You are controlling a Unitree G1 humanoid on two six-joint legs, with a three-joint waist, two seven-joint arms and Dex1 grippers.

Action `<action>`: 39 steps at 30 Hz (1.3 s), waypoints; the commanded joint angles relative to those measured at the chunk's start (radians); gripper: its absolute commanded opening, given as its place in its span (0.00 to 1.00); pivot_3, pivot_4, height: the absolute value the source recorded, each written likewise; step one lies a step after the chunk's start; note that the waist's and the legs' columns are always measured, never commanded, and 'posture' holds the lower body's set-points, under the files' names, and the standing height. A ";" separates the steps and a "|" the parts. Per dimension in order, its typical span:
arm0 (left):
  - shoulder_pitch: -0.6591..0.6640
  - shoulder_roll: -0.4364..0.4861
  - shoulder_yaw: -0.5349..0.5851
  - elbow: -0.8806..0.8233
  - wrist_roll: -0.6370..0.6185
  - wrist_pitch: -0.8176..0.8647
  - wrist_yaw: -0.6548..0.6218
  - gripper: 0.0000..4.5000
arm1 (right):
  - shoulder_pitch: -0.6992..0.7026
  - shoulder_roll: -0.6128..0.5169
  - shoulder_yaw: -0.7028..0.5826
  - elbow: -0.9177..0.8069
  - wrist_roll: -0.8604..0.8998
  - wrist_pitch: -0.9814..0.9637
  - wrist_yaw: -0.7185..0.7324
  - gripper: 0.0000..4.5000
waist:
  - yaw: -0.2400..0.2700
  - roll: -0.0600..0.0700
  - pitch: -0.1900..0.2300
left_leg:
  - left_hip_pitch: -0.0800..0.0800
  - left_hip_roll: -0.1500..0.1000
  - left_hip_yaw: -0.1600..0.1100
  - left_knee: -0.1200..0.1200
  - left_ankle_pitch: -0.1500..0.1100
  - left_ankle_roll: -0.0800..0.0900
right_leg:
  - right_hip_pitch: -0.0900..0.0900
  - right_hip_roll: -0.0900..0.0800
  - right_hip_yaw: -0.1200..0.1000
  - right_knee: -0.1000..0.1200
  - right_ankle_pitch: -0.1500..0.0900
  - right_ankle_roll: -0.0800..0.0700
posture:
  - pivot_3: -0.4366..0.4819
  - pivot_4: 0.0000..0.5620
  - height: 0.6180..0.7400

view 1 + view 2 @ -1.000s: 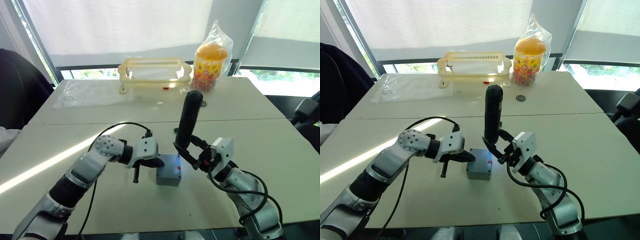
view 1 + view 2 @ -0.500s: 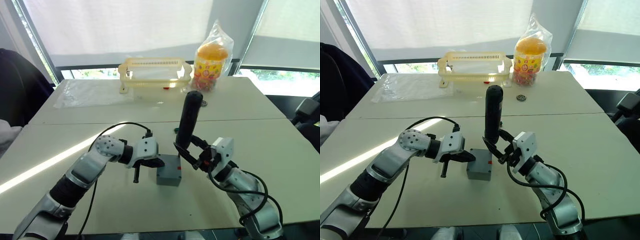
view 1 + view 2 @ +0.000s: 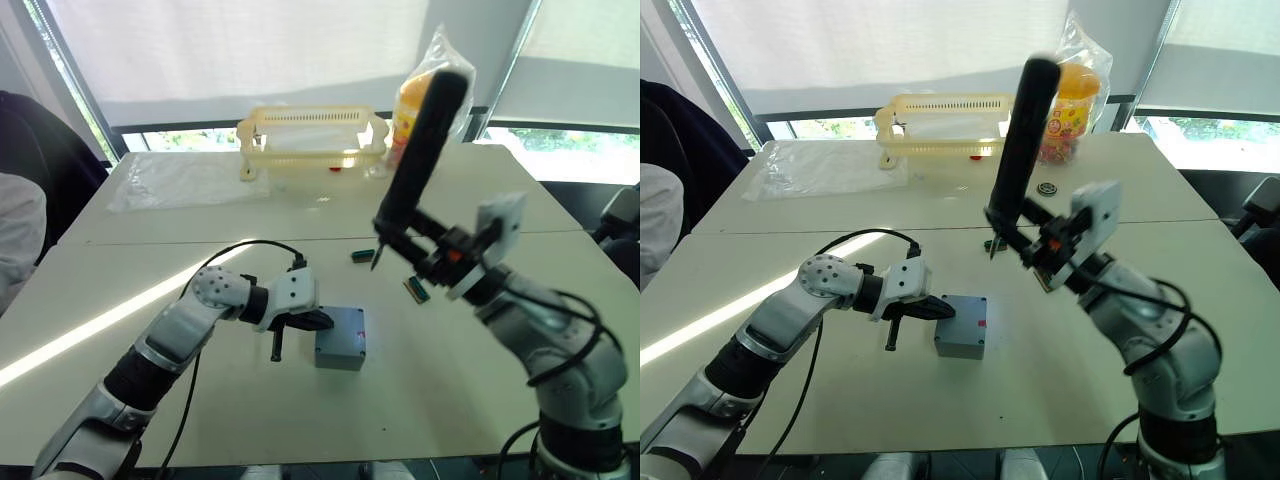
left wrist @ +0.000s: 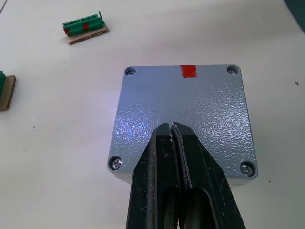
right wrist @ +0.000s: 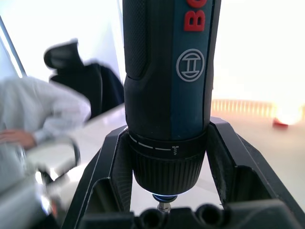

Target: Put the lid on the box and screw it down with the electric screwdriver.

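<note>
From the left eye view, the box sits on the white table with its lid already seated on top, and the left gripper rests at the lid's near-left edge, apparently to pin lid and box down so they cannot slide or turn during driving. The right gripper holds the electric screwdriver tilted, bit downward, lifted well above the table and off to the right of the box, so the bit is clearly apart from the lid. Two small green terminal blocks lie on the table beyond the box, and a yellow basket stands at the far edge. The right eye view shows the same layout, with the red mark on the box's right side facing the screwdriver. In the left wrist view the left gripper's black fingers are pressed together with their tips on the lid's textured surface; screws sit in all four corner holes, though whether each is fully tightened is hard to tell. In the right wrist view the right gripper's fingers are clamped around the screwdriver's collar, gripping low near the chuck, probably for steadier control of the bit.
</note>
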 commanded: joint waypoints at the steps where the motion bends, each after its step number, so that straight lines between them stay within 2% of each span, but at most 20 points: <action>1: 0.022 0.013 -0.002 0.022 0.002 0.039 0.003 0.00 | -0.064 -0.047 -0.098 0.059 0.224 0.081 -0.080 0.39 | -0.003 0.000 0.000 | 0.000 0.000 0.000 -0.001 0.000 0.000 | -0.001 0.000 0.000 0.000 0.000 0.000 | 0.48 0.27 1.00; 8: 0.031 0.009 0.034 0.023 -0.027 0.032 0.006 0.00 | -0.116 -0.168 -0.116 0.219 0.378 0.216 -0.232 0.39 | -0.006 0.004 0.003 | -0.004 -0.001 0.002 -0.002 0.000 0.000 | -0.005 0.000 0.001 0.000 0.000 0.000 | 0.48 0.27 1.00; 12: -0.002 -0.004 0.114 -0.017 -0.103 0.067 0.018 0.00 | -0.129 -0.324 -0.121 0.334 0.423 0.371 -0.313 0.39 | -0.003 0.004 0.005 | -0.011 -0.001 0.001 0.001 0.000 0.001 | -0.011 0.001 0.001 0.001 0.000 0.000 | 0.48 0.27 1.00; 14: -0.066 -0.049 0.209 -0.041 -0.196 0.130 0.065 0.00 | -0.104 -0.472 -0.128 0.475 0.530 0.550 -0.324 0.39 | 0.001 0.007 0.010 | -0.013 -0.002 0.001 0.003 0.000 0.001 | -0.013 0.001 0.001 0.001 0.002 0.002 | 0.48 0.27 1.00; 16: -0.081 -0.048 0.235 -0.081 -0.228 0.164 0.073 0.00 | -0.081 -0.581 -0.107 0.575 0.592 0.684 -0.314 0.39 | 0.014 0.005 0.016 | -0.017 -0.002 0.001 0.006 0.000 0.001 | -0.014 0.000 0.000 0.001 0.002 0.003 | 0.48 0.27 1.00; 18: -0.067 -0.019 0.227 -0.127 -0.245 0.189 0.056 0.00 | -0.068 -0.633 -0.080 0.638 0.623 0.748 -0.303 0.39 | 0.012 0.005 0.016 | -0.020 -0.003 0.001 0.008 -0.001 0.002 | -0.015 0.001 -0.001 0.001 0.003 0.004 | 0.48 0.27 1.00; 21: -0.031 0.040 0.217 -0.194 -0.278 0.220 0.023 0.00 | -0.061 -0.664 -0.035 0.749 0.606 0.832 -0.284 0.39 | -0.007 0.005 0.017 | -0.018 -0.004 0.004 0.008 -0.004 0.008 | -0.016 0.001 0.002 0.001 0.004 0.006 | 0.48 0.27 1.00; 26: 0.034 0.117 0.181 -0.241 -0.263 0.212 -0.003 0.00 | -0.088 -0.675 0.070 0.858 0.591 0.841 -0.265 0.39 | -0.011 0.007 0.019 | -0.017 -0.002 0.004 0.008 -0.005 0.010 | -0.017 0.004 0.002 0.002 0.004 0.006 | 0.48 0.27 1.00; 30: 0.071 0.130 0.166 -0.259 -0.252 0.209 0.018 0.00 | -0.105 -0.661 0.135 0.904 0.540 0.841 -0.242 0.39 | -0.007 0.008 0.019 | -0.017 -0.001 0.004 0.009 -0.005 0.010 | -0.016 0.005 0.003 0.003 0.004 0.006 | 0.48 0.27 1.00; 33: 0.113 0.130 0.161 -0.257 -0.226 0.179 0.046 0.00 | -0.123 -0.628 0.171 0.926 0.432 0.841 -0.219 0.39 | -0.006 0.007 0.019 | -0.017 -0.001 0.004 0.011 -0.005 0.010 | -0.015 0.005 0.004 0.002 0.004 0.006 | 0.48 0.27 1.00; 39: 0.170 0.146 0.177 -0.244 -0.208 0.133 0.060 0.00 | -0.140 -0.645 0.242 0.923 0.313 0.841 -0.068 0.39 | -0.006 0.007 0.019 | -0.017 -0.002 0.005 0.011 -0.005 0.010 | -0.015 0.005 0.004 0.002 0.004 0.006 | 0.48 0.27 1.00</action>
